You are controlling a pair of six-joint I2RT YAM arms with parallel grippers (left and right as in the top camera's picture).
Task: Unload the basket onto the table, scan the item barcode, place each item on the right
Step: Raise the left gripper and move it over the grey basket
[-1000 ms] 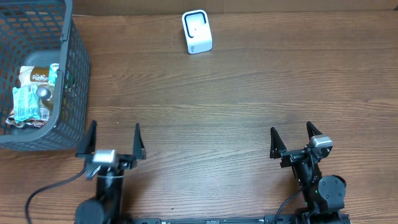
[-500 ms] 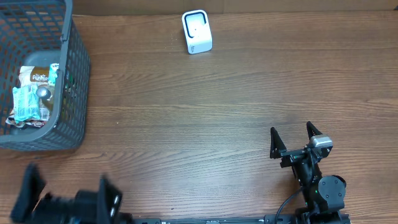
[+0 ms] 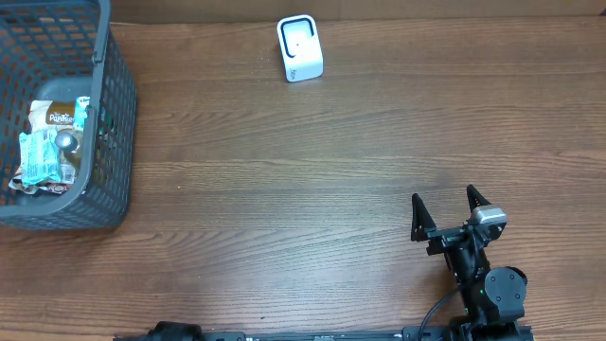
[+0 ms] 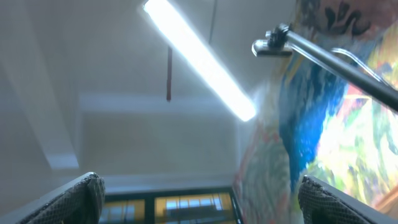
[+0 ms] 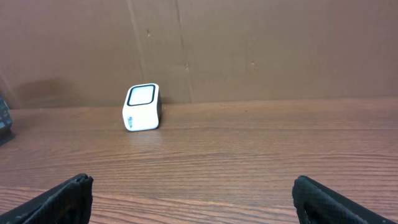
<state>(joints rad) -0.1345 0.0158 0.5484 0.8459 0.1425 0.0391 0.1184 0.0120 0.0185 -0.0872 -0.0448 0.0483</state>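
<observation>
Your items (image 3: 45,142) lie in the basket (image 3: 115,114) at 9 o'clock on the surface (image 3: 303,170), none picked up yet. The scanner (image 3: 300,47) sits at 12 o'clock, its window facing the arms, likely so a held barcode can meet it. Your right gripper (image 3: 443,199) rests at 5 o'clock, wide and empty, aimed at the scanner. Your left gripper (image 4: 200,196), also wide and empty, points at the ceiling (image 4: 124,74).

Left pincer (image 4: 198,196) agape and upturned; right pincer (image 3: 443,201) agape, level, forward-facing
</observation>
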